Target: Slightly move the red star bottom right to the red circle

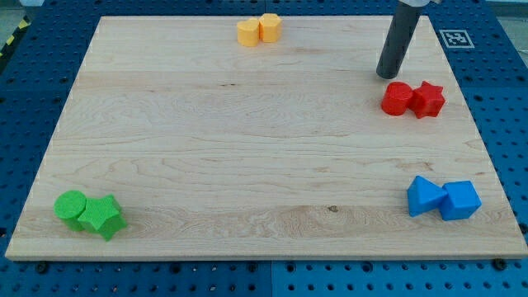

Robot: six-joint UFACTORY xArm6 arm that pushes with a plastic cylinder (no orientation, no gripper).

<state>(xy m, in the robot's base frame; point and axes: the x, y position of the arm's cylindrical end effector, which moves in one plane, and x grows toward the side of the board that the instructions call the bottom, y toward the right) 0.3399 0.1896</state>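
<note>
The red star (428, 99) lies near the view's right edge of the wooden board, touching the right side of the red circle (398, 98). My tip (387, 76) rests on the board just above and slightly left of the red circle, close to it but apart. The dark rod rises from there toward the view's top.
Two yellow blocks (259, 30) sit together at the view's top centre. A green circle (71, 205) and green star (105, 216) sit at the bottom left. A blue triangle (423, 196) and blue cube (459, 200) sit at the bottom right. The board's (247, 148) right edge is near the red star.
</note>
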